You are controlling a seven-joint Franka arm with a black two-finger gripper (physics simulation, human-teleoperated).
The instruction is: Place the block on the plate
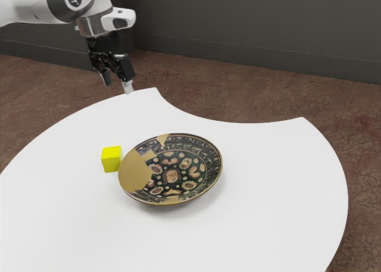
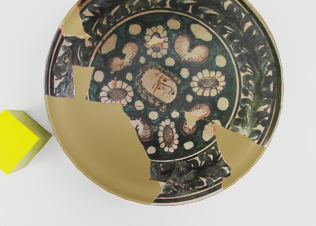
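Near, on the white table (image 1: 256, 218), can see the patterned plate (image 1: 172, 175). Close by its rim, toward the exterior view's left, find the yellow block (image 1: 111, 159), outside the plate. Farther, see the gripper (image 1: 118, 87), with fingers spread wide.

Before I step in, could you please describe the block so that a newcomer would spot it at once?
On the white table lies a round, dark green patterned plate with a big tan patch. Beside the plate, on that patch's side, sits the block: a small, plain, bright yellow cube, unlike the round, patterned plate.
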